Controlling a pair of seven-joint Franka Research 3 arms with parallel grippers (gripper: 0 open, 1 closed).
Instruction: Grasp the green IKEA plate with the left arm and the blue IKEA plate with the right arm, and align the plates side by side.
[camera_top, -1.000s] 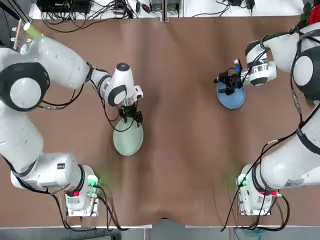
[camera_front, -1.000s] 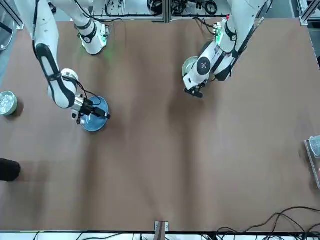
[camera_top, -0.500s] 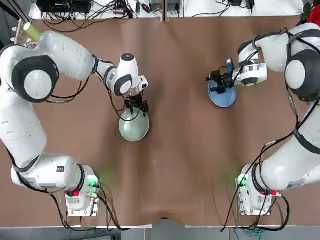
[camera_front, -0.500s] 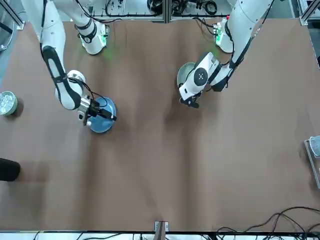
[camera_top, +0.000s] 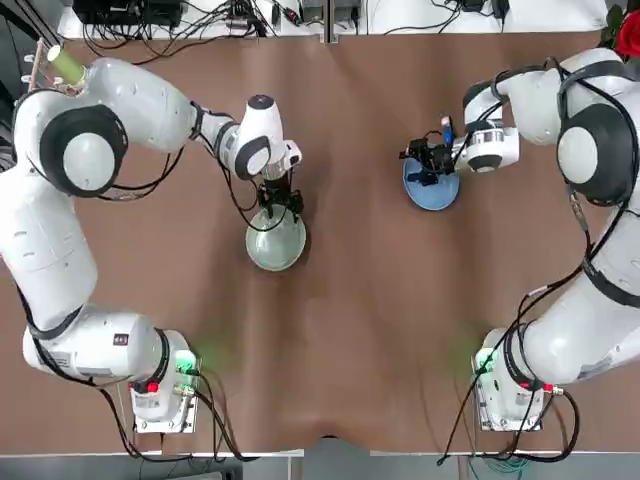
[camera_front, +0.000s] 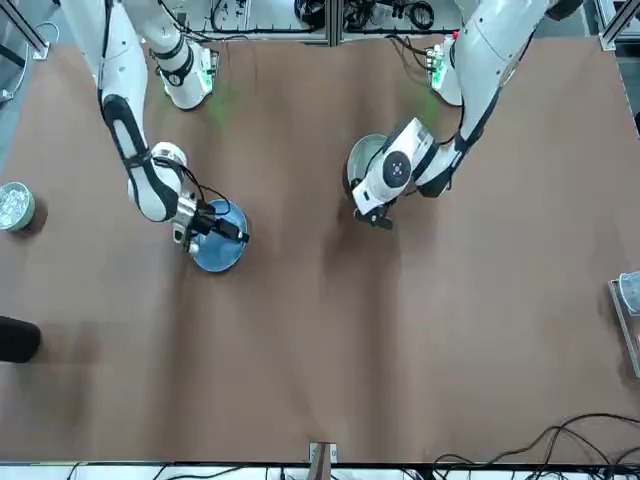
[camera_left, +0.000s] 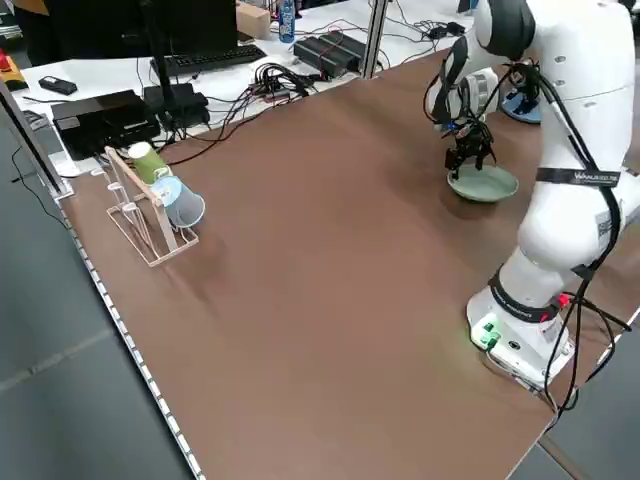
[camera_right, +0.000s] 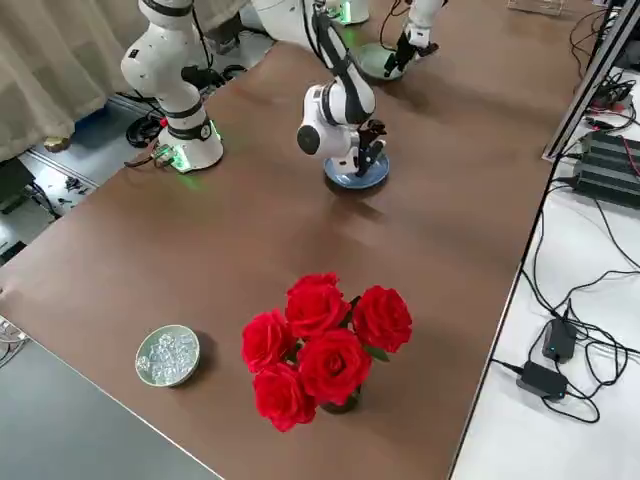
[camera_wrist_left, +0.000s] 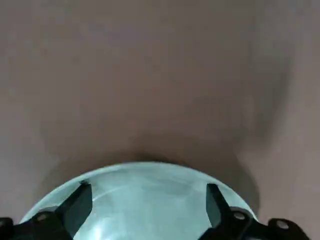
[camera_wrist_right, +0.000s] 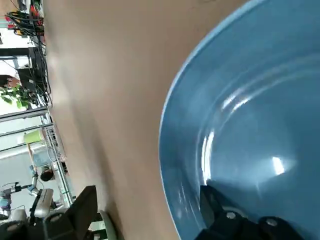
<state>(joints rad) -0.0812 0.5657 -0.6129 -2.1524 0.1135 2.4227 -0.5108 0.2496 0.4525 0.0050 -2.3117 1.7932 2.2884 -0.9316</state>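
The pale green plate (camera_top: 276, 243) lies left of the table's middle. My left gripper (camera_top: 278, 205) stands over its far rim. In the left wrist view both fingers (camera_wrist_left: 75, 207) are spread apart above the green plate (camera_wrist_left: 145, 200). The light blue plate (camera_top: 431, 187) lies to the right, nearly a plate's width farther from the arm bases. My right gripper (camera_top: 425, 160) is at its far-left rim. There one finger (camera_wrist_right: 212, 207) stands inside the blue plate (camera_wrist_right: 250, 125) and the other over bare table, with the rim between them. I cannot tell whether the fingertips touch the plates.
A wooden rack with cups (camera_left: 150, 205) stands at the far left corner. Red roses (camera_right: 320, 345) and a small bowl of clear bits (camera_right: 168, 355) sit at the right end. Cables and boxes (camera_top: 180, 15) line the far edge. Brown table (camera_top: 350, 330) shows between the plates.
Both plates have slid toward the table's middle with their grippers. The green plate went right and away from the bases, the blue plate left and slightly away.
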